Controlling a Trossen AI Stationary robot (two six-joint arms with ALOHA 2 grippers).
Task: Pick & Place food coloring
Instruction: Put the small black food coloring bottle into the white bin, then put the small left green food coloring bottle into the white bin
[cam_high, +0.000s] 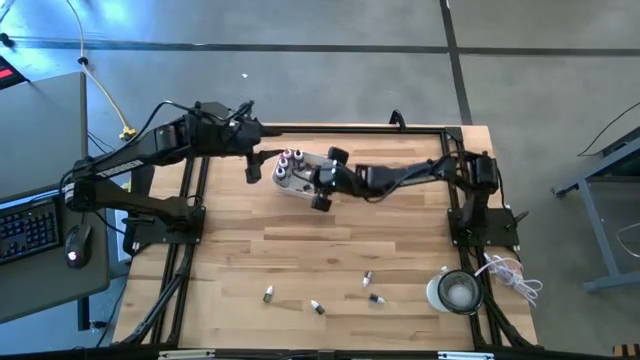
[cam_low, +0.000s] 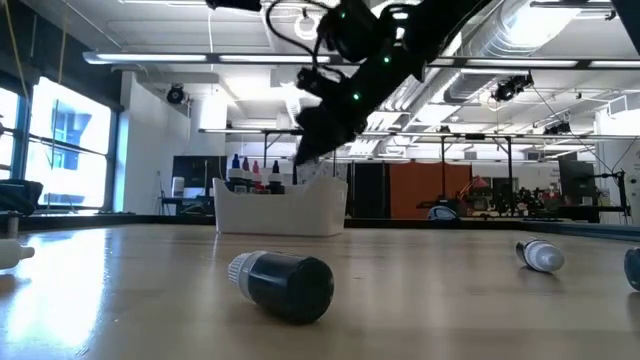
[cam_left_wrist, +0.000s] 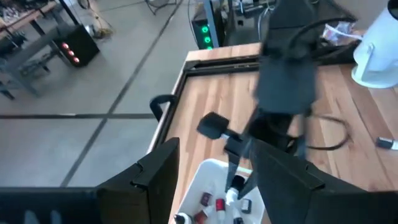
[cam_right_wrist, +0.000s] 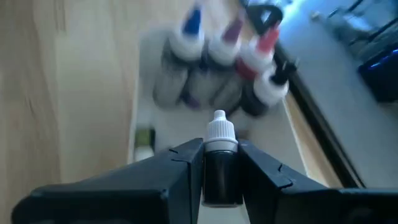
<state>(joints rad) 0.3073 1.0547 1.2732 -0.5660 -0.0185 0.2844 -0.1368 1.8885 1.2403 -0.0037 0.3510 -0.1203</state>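
Two arms at the wooden worktop. Right hand is clamped on one food coloring bottle, dark body, white pointed cap; the bottle stands upright between the two fingers, its cap rising clear above the fingertips. In the high view the right hand hangs over the white tray at the far side of the worktop, so the held bottle is above the tray. The low view shows the right hand above the tray's rim, not down inside it. Several capped bottles stand grouped in the tray beyond the held one, with blue, purple, red and dark caps; the low view shows their tops rising over the tray wall. Left hand waits at the tray's far-left side, fingers spread apart, nothing between them; its wrist view looks down on the tray and the right arm. Four loose bottles lie scattered on the near part of the worktop, well apart from both hands. One dark-bodied bottle lies on its side close to the low camera, another pale one further right. Round white container sits near the right front corner.
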